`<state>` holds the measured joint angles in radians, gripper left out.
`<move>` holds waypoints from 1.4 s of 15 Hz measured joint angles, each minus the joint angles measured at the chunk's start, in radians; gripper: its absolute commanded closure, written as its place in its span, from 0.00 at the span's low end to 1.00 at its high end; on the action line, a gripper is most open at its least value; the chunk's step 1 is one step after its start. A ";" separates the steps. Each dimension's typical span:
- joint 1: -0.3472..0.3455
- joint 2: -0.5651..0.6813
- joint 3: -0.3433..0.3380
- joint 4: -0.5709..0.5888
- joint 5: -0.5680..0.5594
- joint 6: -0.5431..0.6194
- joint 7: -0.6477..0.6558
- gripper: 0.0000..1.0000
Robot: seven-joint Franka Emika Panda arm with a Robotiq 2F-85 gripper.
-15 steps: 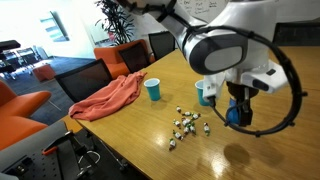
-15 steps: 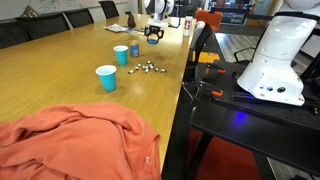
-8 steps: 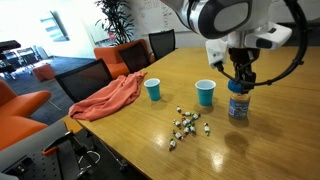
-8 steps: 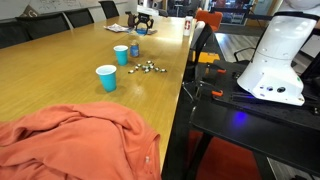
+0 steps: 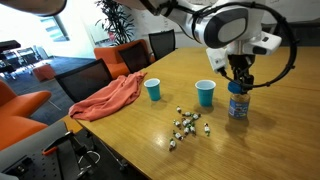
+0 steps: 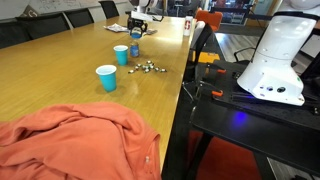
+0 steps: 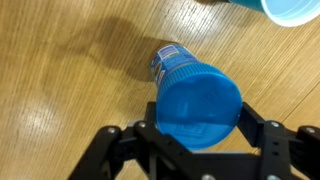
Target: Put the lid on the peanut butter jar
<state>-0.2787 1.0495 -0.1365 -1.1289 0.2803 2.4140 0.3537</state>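
Observation:
The blue lid is held above the peanut butter jar, which stands upright on the wooden table to the right of a blue cup. In the wrist view the jar's pale label shows beyond the lid. My gripper is directly above the jar, and its fingers press the lid's rim from both sides. In both exterior views my gripper stands vertically over the jar.
Two blue cups stand left of the jar. Several small loose objects lie in front of them. A salmon cloth lies at the table's edge. Chairs line the far side.
My gripper carried the lid from low at the front up over the jar but has not yet set it on top. In the last half second it moved a few centimetres.

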 measured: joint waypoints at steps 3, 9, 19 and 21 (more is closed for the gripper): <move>-0.005 0.050 -0.002 0.059 -0.001 -0.005 0.003 0.21; -0.007 0.064 -0.003 0.080 -0.001 -0.009 0.003 0.46; -0.009 0.082 0.007 0.084 0.005 -0.004 0.002 0.46; -0.013 0.082 0.015 0.088 0.007 -0.002 0.002 0.46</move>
<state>-0.2915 1.1317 -0.1215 -1.0410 0.2876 2.4122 0.3561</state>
